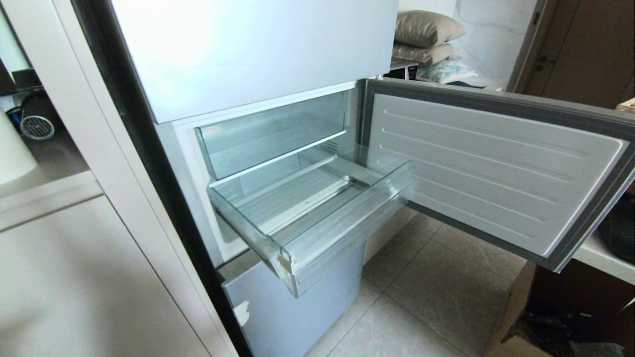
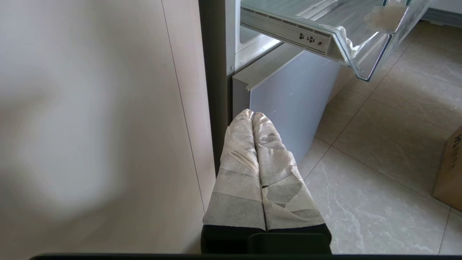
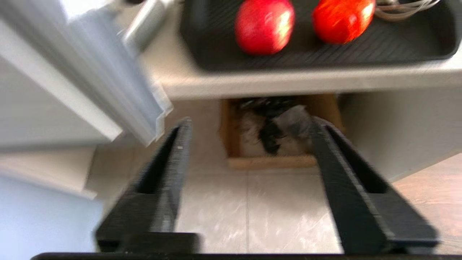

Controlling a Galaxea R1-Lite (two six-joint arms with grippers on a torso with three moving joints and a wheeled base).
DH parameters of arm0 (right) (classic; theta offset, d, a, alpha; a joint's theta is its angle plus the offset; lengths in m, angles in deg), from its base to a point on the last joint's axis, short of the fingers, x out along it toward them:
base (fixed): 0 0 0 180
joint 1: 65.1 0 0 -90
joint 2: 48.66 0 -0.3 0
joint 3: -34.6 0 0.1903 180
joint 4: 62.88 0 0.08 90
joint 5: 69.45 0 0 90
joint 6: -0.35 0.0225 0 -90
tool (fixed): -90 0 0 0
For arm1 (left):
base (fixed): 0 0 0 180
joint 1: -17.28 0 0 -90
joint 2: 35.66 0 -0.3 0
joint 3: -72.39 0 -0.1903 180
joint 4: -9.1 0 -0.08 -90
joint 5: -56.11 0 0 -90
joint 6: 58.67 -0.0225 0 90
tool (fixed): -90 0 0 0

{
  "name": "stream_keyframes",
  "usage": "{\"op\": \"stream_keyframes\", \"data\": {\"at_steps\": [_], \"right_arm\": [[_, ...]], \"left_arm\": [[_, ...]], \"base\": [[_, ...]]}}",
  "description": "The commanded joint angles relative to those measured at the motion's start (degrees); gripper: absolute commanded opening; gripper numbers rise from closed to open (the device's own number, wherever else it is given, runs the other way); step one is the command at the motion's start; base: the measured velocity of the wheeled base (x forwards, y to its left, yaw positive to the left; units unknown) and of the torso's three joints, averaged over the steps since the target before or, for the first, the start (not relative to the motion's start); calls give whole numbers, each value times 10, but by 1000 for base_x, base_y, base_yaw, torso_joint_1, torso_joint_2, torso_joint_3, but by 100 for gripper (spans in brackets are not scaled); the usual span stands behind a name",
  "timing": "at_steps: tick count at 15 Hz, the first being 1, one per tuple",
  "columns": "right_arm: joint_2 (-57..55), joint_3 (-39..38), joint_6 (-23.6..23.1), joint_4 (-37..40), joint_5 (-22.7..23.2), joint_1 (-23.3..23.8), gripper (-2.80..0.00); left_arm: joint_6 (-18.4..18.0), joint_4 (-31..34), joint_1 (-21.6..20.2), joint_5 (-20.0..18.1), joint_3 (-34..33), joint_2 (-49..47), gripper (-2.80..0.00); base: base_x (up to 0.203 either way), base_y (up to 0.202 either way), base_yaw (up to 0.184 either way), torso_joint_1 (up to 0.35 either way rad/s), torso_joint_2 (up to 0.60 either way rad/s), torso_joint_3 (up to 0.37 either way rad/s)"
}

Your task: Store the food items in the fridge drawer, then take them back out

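Note:
The clear fridge drawer (image 1: 342, 233) stands pulled out of the fridge with nothing in it; its front corner (image 2: 364, 54) also shows in the left wrist view. Two red food items, an apple-like one (image 3: 264, 26) and an orange-red one (image 3: 342, 20), lie side by side in a black tray (image 3: 408, 39) on a pale counter. My right gripper (image 3: 249, 124) is open below and in front of that counter, holding nothing, its black fingers (image 3: 180, 144) wide apart. My left gripper (image 2: 252, 115) is shut, its wrapped fingers pressed together low beside the fridge. Neither arm shows in the head view.
The fridge door (image 1: 496, 168) hangs open to the right, near my right gripper. A second clear bin (image 1: 268, 134) sits above the drawer, and a blue-grey front (image 1: 297, 302) below it. A cardboard box (image 3: 270, 159) stands under the counter on the tiled floor (image 1: 431, 297).

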Motion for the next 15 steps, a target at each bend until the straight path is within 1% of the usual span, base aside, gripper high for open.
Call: {"op": "stream_keyframes", "data": {"at_steps": [1,3,5,7,11,15], "right_arm": [[-108,13,-9,-50,1,22,0],[-161,30,-33,-107,2,35,0],[-203,59,-40,-144,15,40,0],[-231,86,-39,-150,46,41,0],[-289,122,-34,-150,51,52,0],[-356,188,-33,-150,50,63,0]], "left_arm": [[0,0,0,0,0,0,-280],[0,0,0,0,0,0,-280],[0,0,0,0,0,0,-280],[0,0,0,0,0,0,-280],[0,0,0,0,0,0,-280],[0,0,0,0,0,0,-280]], "base": [[0,0,0,0,0,0],[0,0,0,0,0,0],[0,0,0,0,0,0],[0,0,0,0,0,0],[0,0,0,0,0,0],[0,0,0,0,0,0]]}}
